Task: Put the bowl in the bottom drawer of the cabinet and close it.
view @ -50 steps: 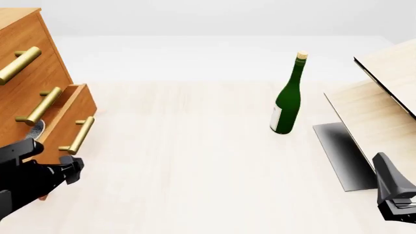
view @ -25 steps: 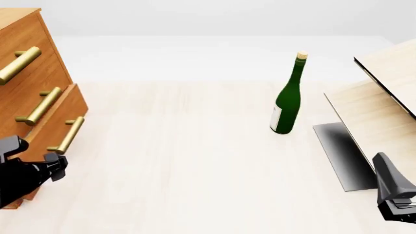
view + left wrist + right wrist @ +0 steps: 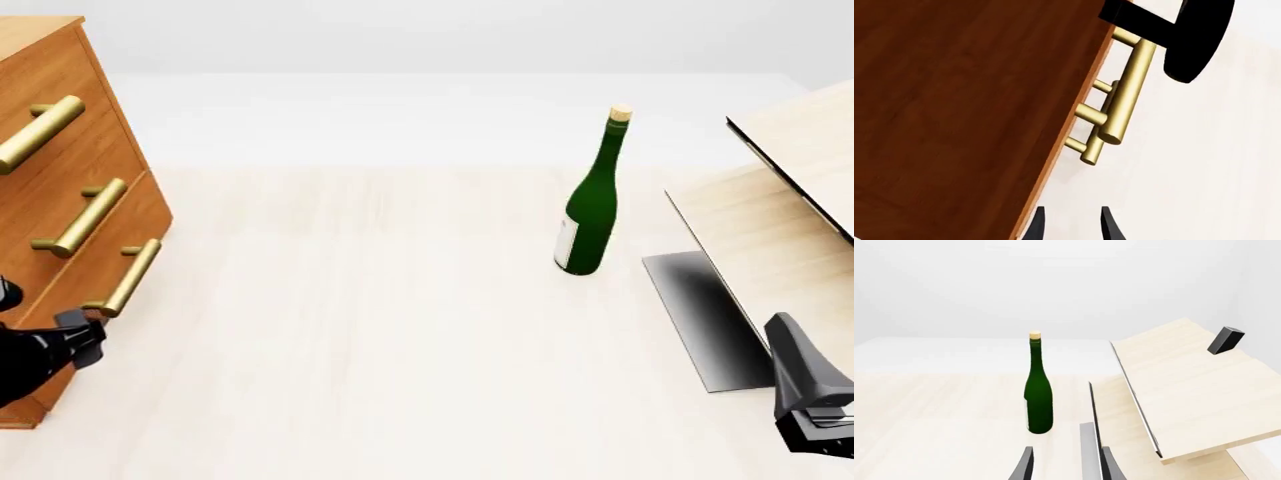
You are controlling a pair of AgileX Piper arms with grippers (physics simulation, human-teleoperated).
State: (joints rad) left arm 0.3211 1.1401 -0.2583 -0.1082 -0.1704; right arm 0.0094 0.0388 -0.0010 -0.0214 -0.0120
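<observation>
Cabinet [image 3: 60, 190] stands at the table's [image 3: 400, 330] left edge, bottom drawer [image 3: 100, 285] flush with its front. Left gripper [image 3: 80, 338], fingers parted and empty, sits just beside the drawer's handle [image 3: 123, 278]. Right gripper [image 3: 1062, 465], parted, hangs well apart near the right edge. Bowl not visible.

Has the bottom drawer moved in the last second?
Yes. The bottom drawer has slid back into the cabinet; its front now sits level with the drawers above, where before it stuck out.
</observation>
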